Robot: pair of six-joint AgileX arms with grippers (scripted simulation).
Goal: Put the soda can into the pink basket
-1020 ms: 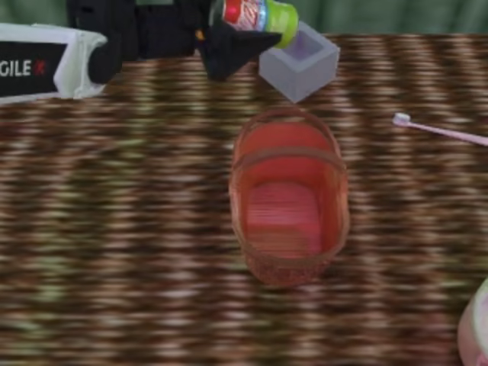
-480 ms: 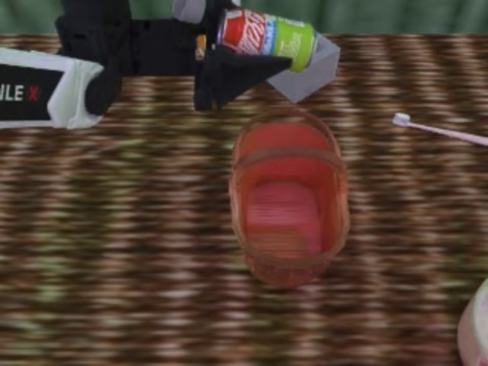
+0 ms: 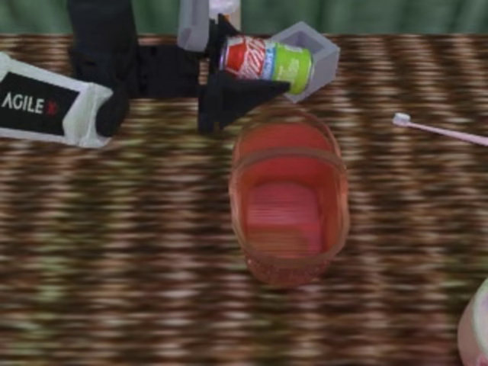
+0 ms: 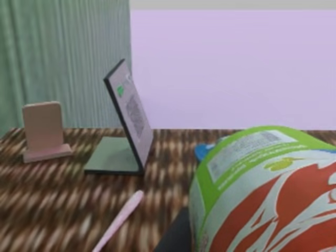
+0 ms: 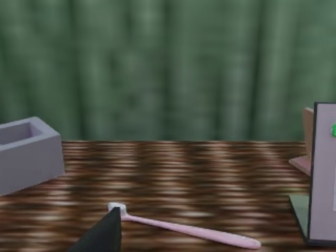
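The soda can (image 3: 265, 59), red and lime green, lies sideways in my left gripper (image 3: 255, 62), which is shut on it. It hangs over the far part of the table, just beyond the far rim of the pink basket (image 3: 288, 198) and in front of the grey box (image 3: 319, 47). The basket is oval, with a handle arched across it and nothing inside. In the left wrist view the can (image 4: 268, 194) fills the near corner beside a black finger (image 4: 176, 236). My right gripper (image 5: 107, 235) shows only as a dark tip in the right wrist view, outside the top view.
A pink toothbrush (image 3: 442, 131) lies at the far right of the table. A pink-white object (image 3: 476, 328) sits at the near right corner. The wrist views show a dark slanted stand (image 4: 128, 118) and a pink block stand (image 4: 44, 131) farther off.
My left gripper has carried the can from the table's far edge toward the basket, and it now partly covers the grey box. The basket and the toothbrush have not moved.
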